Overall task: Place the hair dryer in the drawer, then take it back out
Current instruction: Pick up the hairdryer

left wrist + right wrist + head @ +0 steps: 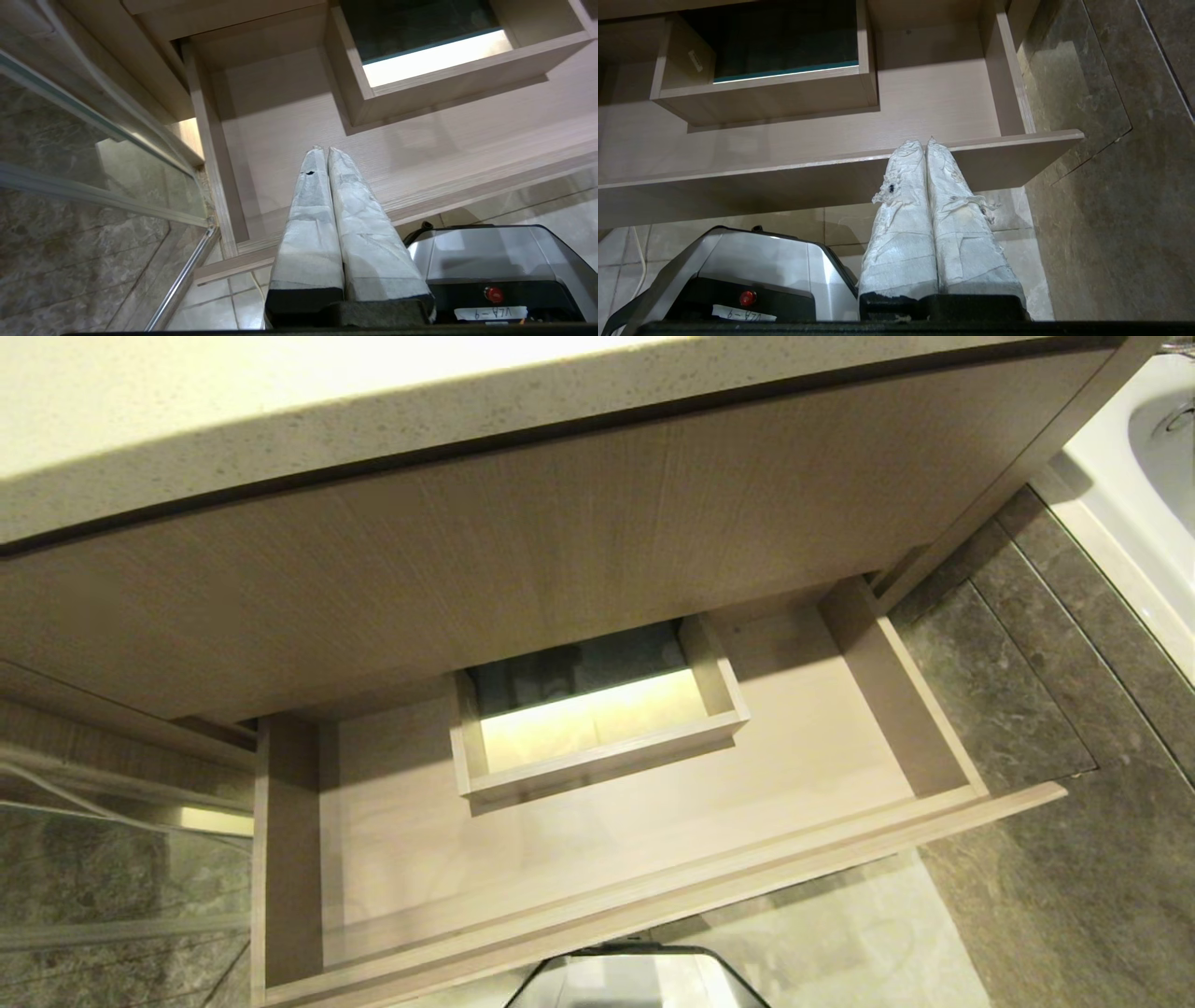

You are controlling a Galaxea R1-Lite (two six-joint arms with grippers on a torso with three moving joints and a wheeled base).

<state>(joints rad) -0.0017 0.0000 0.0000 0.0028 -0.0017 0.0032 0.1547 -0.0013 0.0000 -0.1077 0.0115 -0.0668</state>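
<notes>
Drawer wide open, both arms parked, no hair dryer to be seen.

The wide, shallow light wood-grain drawer [607,840] stands pulled out from under the taller wood-grain panel [448,579] and the pale speckled stone bench top [280,420], and its floor lies bare around the boxed cutout [597,719] at the back. The white hair dryer shows in none of the views. The left gripper [324,150] hangs over the drawer's front left part, its tape-wrapped jaws pressed together on nothing. The right gripper [924,142] sits at the drawer's front edge near the right end, jaws likewise squeezed together and empty. Dark stone floor tiles [1074,859] lie to the drawer's right.
</notes>
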